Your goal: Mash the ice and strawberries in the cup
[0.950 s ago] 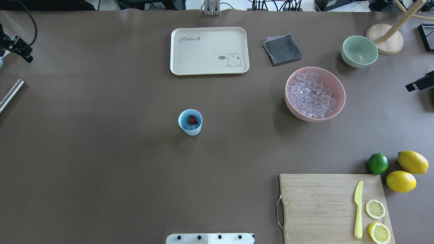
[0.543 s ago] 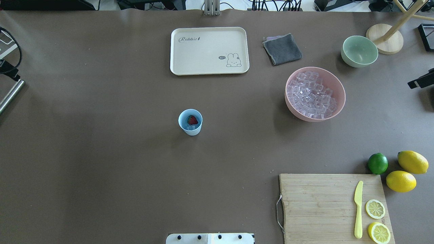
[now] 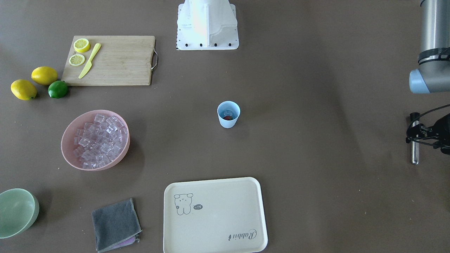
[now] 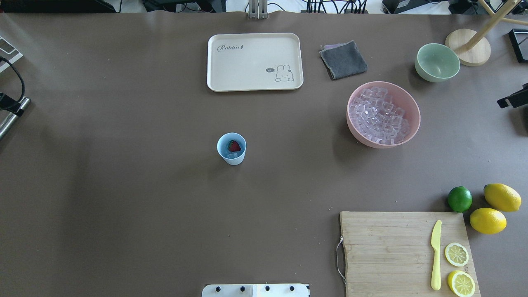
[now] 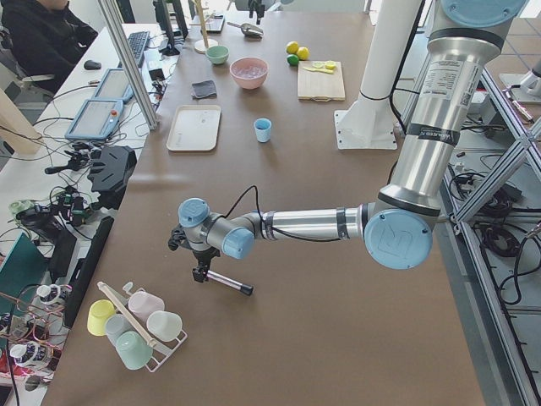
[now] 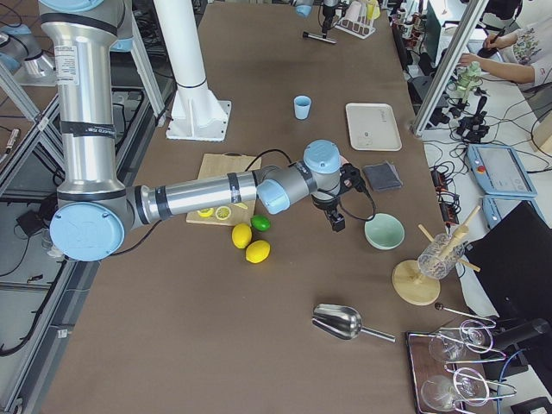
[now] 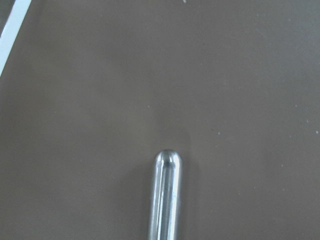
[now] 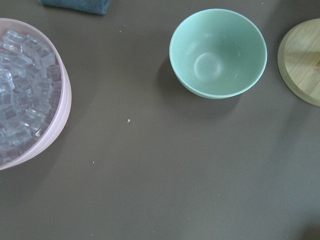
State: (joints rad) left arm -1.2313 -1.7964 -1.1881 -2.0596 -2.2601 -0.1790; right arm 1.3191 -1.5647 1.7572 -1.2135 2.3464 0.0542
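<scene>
The light blue cup stands upright mid-table, also in the front view. Inside it lie a red strawberry and a few ice cubes. More ice is piled in the pink bowl. A steel rod lies on the table at the far left edge, and also shows in the left wrist view. My left gripper is low over the rod's end, fingers on either side, and looks open. My right gripper is between the pink and green bowls; I cannot tell its state.
A cream tray, a grey cloth, a green bowl and a wooden stand stand at the back. A cutting board holds a yellow knife and lemon slices. A lime and lemons lie beside it.
My left gripper has come down and toward the robot along the table's left edge, onto the end of the steel rod. The right gripper has shifted slightly. The cup has not moved.
</scene>
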